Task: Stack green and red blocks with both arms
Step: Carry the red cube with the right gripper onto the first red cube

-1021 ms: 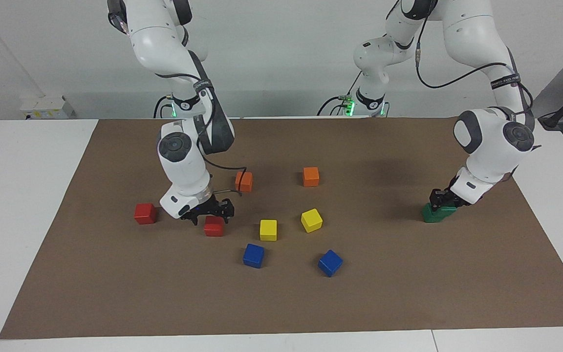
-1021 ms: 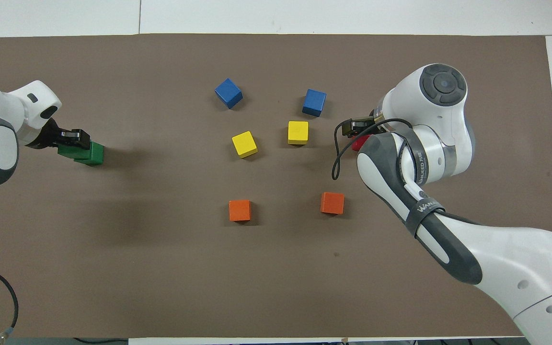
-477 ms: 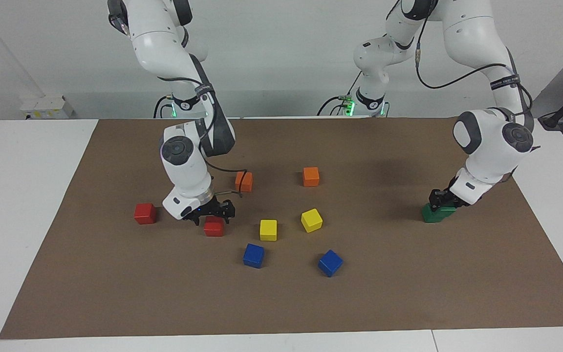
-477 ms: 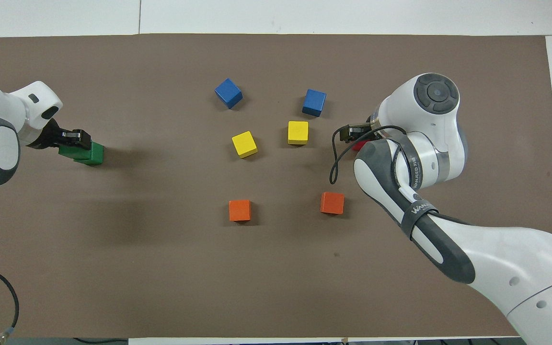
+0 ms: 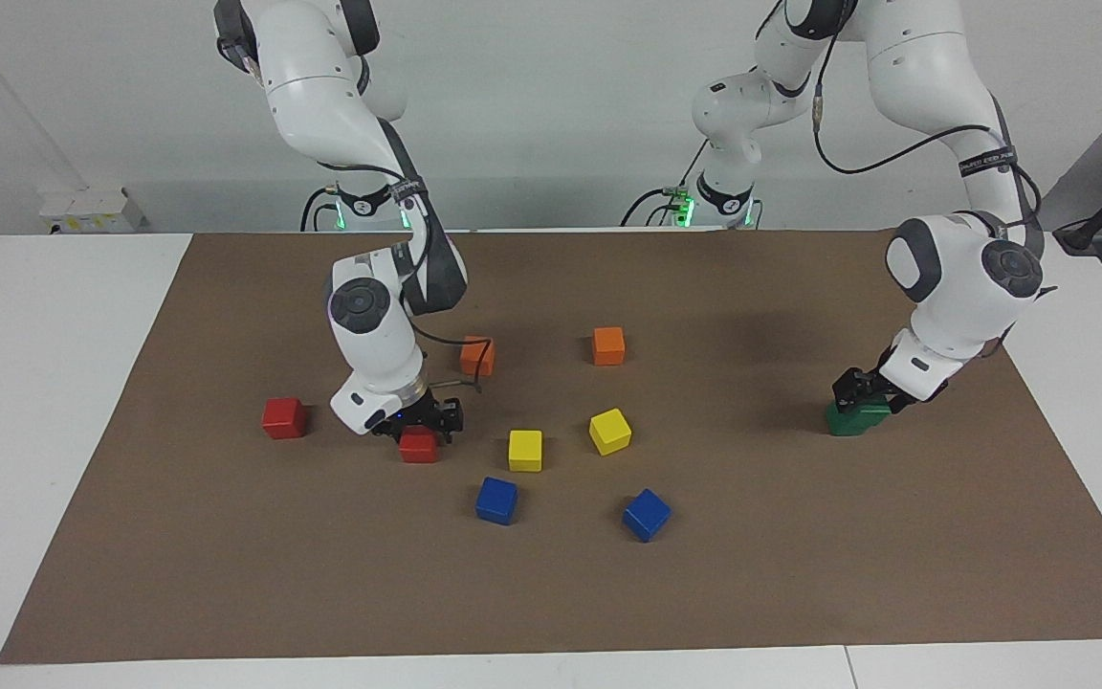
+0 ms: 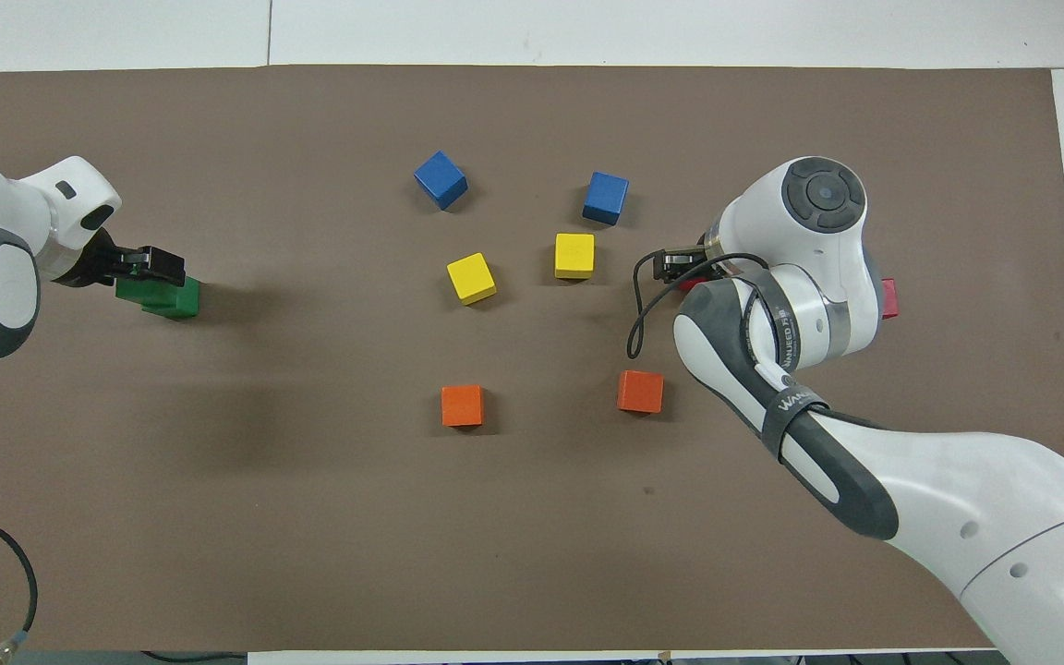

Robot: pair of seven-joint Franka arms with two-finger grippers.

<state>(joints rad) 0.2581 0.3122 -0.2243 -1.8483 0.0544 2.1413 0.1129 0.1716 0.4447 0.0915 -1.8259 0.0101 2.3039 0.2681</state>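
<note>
One red cube [image 5: 419, 446] lies on the brown mat beside the yellow cubes. My right gripper [image 5: 420, 424] is down at it, open, with a finger on each side; in the overhead view [image 6: 684, 268] only a sliver of this cube shows. The second red cube [image 5: 283, 418] lies apart, toward the right arm's end of the table, and peeks out from under the arm in the overhead view [image 6: 889, 297]. The green cubes [image 5: 855, 421] sit together at the left arm's end. My left gripper [image 5: 860, 392] is right on top of them [image 6: 167, 297]. How one green cube sits on the other is hidden.
Two orange cubes [image 5: 477, 355] [image 5: 608, 345] lie nearer to the robots than the red cube. Two yellow cubes [image 5: 525, 450] [image 5: 610, 431] and two blue cubes [image 5: 496, 500] [image 5: 646, 515] lie mid-table. The brown mat [image 5: 226, 555] covers the white table.
My right gripper has come down from just above the red cube until its fingers are around it. The left arm has shifted only slightly; the green cubes have not moved.
</note>
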